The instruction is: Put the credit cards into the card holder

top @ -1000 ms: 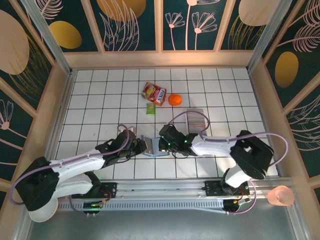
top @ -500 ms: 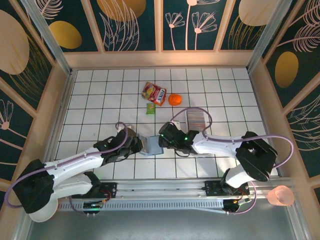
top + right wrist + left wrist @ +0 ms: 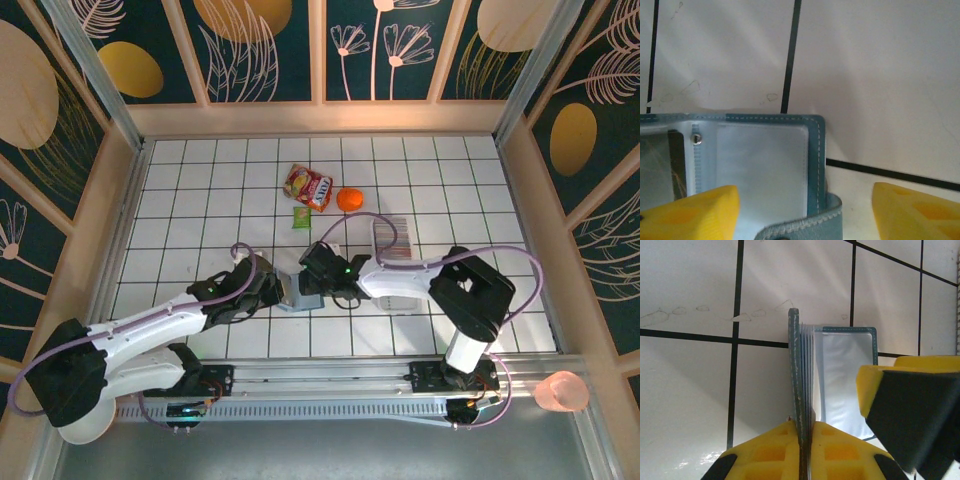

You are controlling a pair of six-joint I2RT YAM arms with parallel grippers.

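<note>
- The left gripper (image 3: 802, 442) is clamped tight on the teal cover of the card holder (image 3: 799, 365), with the clear pockets (image 3: 845, 375) fanned beside it.
- The right gripper (image 3: 802, 220) has its jaws spread wide over the holder's corner and grips nothing.
- The holder sits on the tiled table (image 3: 200, 200) between both grippers. The credit cards (image 3: 398, 232) are stacked just behind the right arm.
- The holder looks braced open, with no card in hand. Next, the right arm likely needs to close its gripper at the holder's edge.
</note>
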